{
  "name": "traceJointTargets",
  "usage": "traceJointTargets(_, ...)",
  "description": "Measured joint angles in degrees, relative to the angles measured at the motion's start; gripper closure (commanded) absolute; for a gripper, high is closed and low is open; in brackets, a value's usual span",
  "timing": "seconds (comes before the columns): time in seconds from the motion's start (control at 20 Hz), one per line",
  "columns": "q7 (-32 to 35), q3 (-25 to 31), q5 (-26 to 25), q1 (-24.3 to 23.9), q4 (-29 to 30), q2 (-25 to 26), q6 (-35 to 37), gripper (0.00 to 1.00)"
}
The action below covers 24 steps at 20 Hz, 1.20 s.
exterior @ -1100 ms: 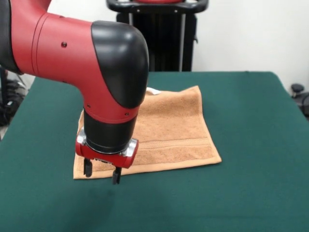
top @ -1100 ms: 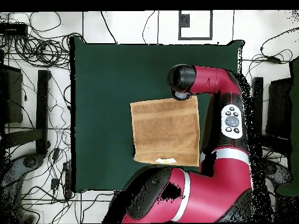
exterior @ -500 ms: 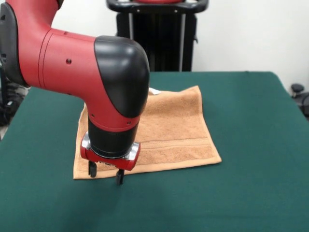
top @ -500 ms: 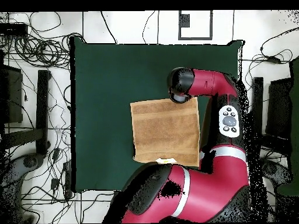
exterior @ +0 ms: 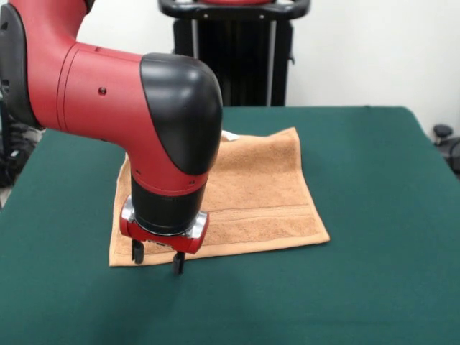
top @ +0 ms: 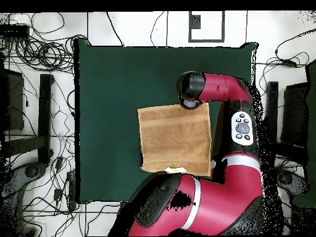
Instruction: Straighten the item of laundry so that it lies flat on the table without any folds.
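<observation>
Since a second ago the arm has dropped lower and shifted slightly, bringing the gripper (exterior: 157,260) down to the near-left corner of the towel (exterior: 251,190); over the last half second nothing has moved. The two fingers stand apart, released, one tip over the cloth's corner and the other at the hem's edge, with nothing between them yet.

The towel lies near the middle of the table (exterior: 374,237), mostly spread out, its border band running across the near part. It is soft, light terry: it will drape and bunch rather than slide stiffly, and the felt-like surface will likely drag on it. A corner or hem is the sensible place to pinch, and the gripper is at one now.

The front view shows the fingertips and their gap; the overhead view hides them beneath the wrist (top: 191,91), which sits at about 1 o'clock from the towel's (top: 174,139) centre. The overhead view gives the towel's whole outline, nearly rectangular, and the small white tag (top: 174,169) on the edge at 6 o'clock, which barely shows from the front. Whether a shallow fold remains under the arm is hard to say.
</observation>
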Motion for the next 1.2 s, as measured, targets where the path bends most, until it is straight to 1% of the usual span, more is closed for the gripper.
traceJointTargets(0.55,0.0,0.0,-0.01,0.0,1.06,-0.49,0.0,0.0)
traceJointTargets(1.2,0.0,-0.01,0.0,0.06,5.49,-3.24,0.0,0.0)
